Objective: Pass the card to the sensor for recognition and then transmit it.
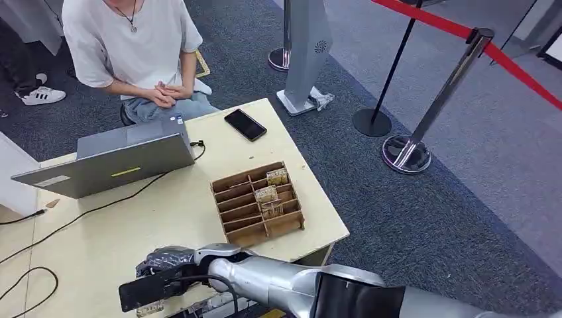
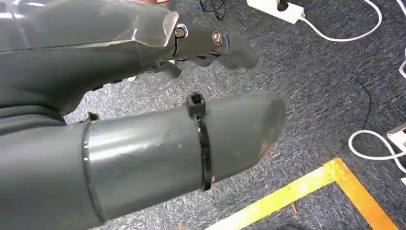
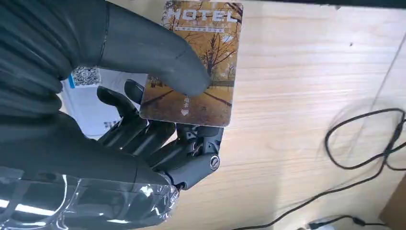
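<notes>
Here, right robot hand (image 3: 158,120) pinching glossy autumn-print hotel key card (image 3: 194,67) above pale wooden worktop (image 3: 306,96), left robot hand (image 2: 201,48) hanging loosely curled, empty; thin thumb-edge hold risking slippage during presentation.

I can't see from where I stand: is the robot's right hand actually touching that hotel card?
Touching. In the right wrist view the right hand pinches the card, thumb on its face.

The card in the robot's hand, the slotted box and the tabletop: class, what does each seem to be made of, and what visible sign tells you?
Card: probably glossy plastic, a printed autumn photo with HOTEL lettering, thin and flat with rounded corners.
Slotted box: looks like thin brown wood or fibreboard, with matt interlocking dividers.
Tabletop: pale wood or wood-look laminate, showing straight grain lines and a smooth finish.
</notes>
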Motion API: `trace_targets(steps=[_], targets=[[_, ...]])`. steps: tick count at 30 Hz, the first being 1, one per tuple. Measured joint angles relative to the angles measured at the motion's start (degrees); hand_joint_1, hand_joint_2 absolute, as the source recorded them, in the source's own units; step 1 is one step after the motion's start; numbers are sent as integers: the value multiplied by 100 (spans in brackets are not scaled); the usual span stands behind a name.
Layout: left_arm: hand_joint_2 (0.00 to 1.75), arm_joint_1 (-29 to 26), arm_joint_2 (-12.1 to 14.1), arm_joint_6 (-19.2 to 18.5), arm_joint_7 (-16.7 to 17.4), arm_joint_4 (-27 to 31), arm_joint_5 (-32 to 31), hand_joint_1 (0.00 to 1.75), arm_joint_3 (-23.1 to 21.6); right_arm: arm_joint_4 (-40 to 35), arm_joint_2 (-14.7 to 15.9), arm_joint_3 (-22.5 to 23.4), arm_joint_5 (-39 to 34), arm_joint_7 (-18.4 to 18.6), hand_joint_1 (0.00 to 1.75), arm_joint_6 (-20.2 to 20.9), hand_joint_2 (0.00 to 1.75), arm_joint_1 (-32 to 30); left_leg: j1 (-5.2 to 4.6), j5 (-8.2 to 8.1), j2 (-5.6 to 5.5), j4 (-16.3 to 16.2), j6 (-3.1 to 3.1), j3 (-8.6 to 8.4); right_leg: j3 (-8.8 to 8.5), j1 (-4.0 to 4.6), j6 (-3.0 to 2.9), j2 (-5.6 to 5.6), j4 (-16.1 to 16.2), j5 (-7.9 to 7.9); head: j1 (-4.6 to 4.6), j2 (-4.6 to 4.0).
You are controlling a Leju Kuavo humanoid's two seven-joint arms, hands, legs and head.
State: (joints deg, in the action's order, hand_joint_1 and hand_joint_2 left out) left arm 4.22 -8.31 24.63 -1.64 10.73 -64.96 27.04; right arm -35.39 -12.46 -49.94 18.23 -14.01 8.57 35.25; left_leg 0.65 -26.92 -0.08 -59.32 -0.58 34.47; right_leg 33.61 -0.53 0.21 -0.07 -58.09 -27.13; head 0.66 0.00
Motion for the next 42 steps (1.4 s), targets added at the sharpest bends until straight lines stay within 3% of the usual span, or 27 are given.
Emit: trace_targets(steps=[8, 31, 42], targets=[[0, 3, -2, -2, 0, 0, -42, 0, 0, 234, 0, 149, 44, 190, 175, -260, 175, 81, 0, 1, 0, 0, 0, 0, 0, 0, 0, 0, 0, 0, 0, 0], [0, 14, -2, -46, -11, 0, -72, 0, -2, 721, -13, 315, 157, 350, 175, -378, 175, 213, 0, 2, 0, 0, -2, -1, 0, 0, 0, 0, 0, 0, 0, 0], [0, 35, -2, -63, -7, 0, -83, 0, -2, 890, -52, 256, 923, 754, 175, -1132, 175, 238, 0, 3, 0, 0, -3, -2, 0, 0, 0, 0, 0, 1, 0, 0]])
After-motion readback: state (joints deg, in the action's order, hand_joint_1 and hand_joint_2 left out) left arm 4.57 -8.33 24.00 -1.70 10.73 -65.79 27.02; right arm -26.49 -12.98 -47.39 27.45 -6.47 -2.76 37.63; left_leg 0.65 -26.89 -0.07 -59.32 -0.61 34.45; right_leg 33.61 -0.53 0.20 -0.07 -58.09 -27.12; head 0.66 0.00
